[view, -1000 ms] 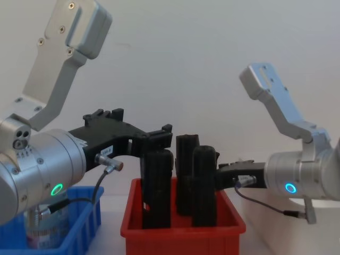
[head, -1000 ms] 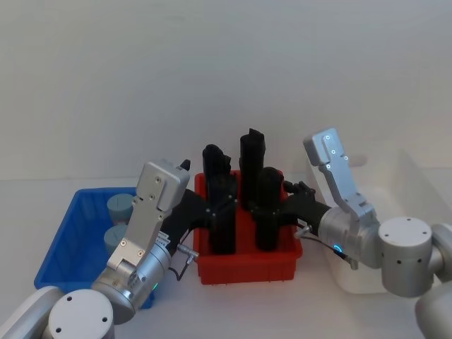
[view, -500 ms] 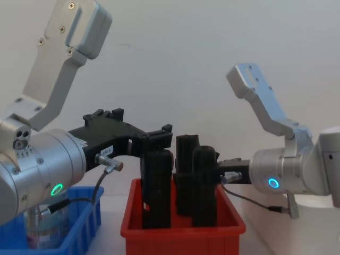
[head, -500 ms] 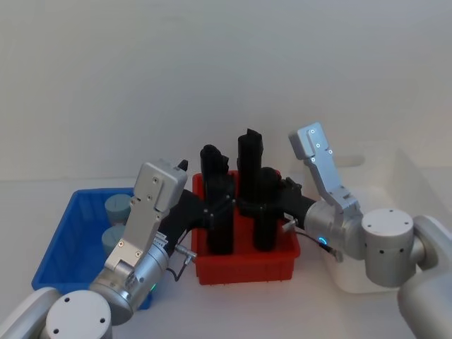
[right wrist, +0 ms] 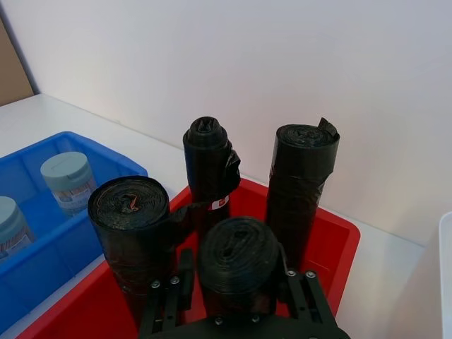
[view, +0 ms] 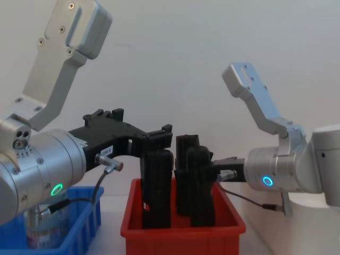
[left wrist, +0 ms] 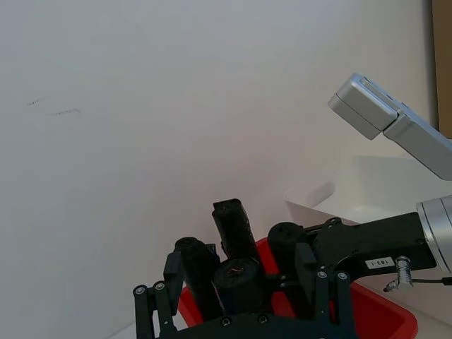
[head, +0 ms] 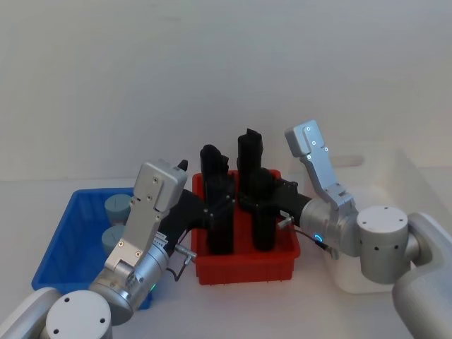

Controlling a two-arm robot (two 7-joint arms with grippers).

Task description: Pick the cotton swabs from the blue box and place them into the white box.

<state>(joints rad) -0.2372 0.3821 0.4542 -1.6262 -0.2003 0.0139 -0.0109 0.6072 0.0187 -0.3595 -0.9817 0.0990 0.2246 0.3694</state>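
**Cotton swabs** (head: 119,206): two tubs, upright, pale tops up, inside the blue box (head: 70,248) at the left of the bench (head: 296,311). They stand on flat bases, so their sides are open to a grasp from above. Neither is held.

**White box** (head: 353,281): far right. The part of its inside I can see holds no tub, so the task looks unstarted.

**Red bin** (head: 244,270): set between the two boxes and packed with four black rolls (head: 248,152) standing on end. They are tall enough that a tub carried across would probably have to pass over them.

**Left tool** (head: 203,212): reaches from above the blue box to the red bin's left side. Its jaws are spread wide, with a roll showing between them.

**Right tool** (right wrist: 236,277): reaches in from the white box's side. Its jaws are apart and closely flank the nearest roll.

**Judgement:** both tools are at the wrong bin. The left one is nearer the swabs and would need to draw back and come down over the blue box.
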